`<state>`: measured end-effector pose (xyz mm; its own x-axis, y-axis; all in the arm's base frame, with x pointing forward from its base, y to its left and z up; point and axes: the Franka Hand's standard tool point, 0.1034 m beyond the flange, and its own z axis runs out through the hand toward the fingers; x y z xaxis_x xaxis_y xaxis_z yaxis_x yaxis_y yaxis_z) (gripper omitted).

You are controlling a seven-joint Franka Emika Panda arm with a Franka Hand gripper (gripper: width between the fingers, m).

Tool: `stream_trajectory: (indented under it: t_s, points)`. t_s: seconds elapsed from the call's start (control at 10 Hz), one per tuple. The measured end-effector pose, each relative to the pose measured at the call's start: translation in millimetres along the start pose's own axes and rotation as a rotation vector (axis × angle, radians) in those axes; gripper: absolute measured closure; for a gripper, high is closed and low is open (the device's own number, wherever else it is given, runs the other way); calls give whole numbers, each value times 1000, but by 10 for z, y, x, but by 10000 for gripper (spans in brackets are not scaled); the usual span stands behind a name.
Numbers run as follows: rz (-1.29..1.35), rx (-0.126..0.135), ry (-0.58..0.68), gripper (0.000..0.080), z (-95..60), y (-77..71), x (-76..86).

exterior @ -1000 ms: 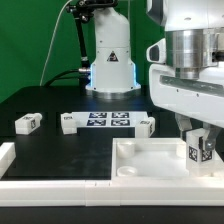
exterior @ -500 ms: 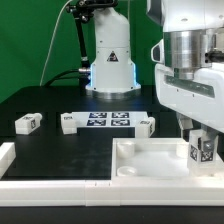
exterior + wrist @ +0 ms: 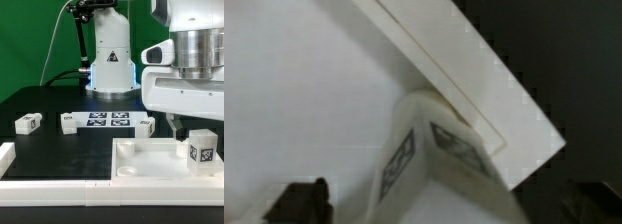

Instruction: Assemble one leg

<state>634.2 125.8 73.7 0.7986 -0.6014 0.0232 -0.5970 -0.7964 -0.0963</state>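
A leg point(image 3: 203, 150), a chunky white block with a tag, stands upright in the near right corner of the large white tray point(image 3: 145, 165). My gripper point(image 3: 192, 124) hovers just above it, open, with one dark finger point(image 3: 177, 125) showing to the exterior view's left of the leg. In the wrist view the leg point(image 3: 420, 160) lies between my two dark fingertips point(image 3: 304, 202), with a gap on each side; my gripper point(image 3: 446, 205) holds nothing. The tray's raised wall point(image 3: 464, 70) runs past the leg.
Three more legs lie on the black table: one at the far left point(image 3: 27, 123), and one at each end point(image 3: 68, 122) point(image 3: 146, 124) of the marker board point(image 3: 108, 120). The robot base point(image 3: 110, 60) stands behind. A white rim point(image 3: 8, 155) borders the front left.
My gripper has let go of the leg, shifting slightly to the exterior view's right. The leg stays standing in the tray corner.
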Motion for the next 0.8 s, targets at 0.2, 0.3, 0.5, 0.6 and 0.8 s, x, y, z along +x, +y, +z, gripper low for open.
stream_trajectory:
  t_s: [0.2,0.3,0.5,0.6,0.8]
  points:
    - [-198,2,0,150,1,-18,-15]
    - [-331,2,0,150,1,-9,-6]
    - [-517,-1,6,150,8,40,54]
    - [-583,-8,12,150,4,31,51]
    - [-653,-13,18,150,-2,23,55]
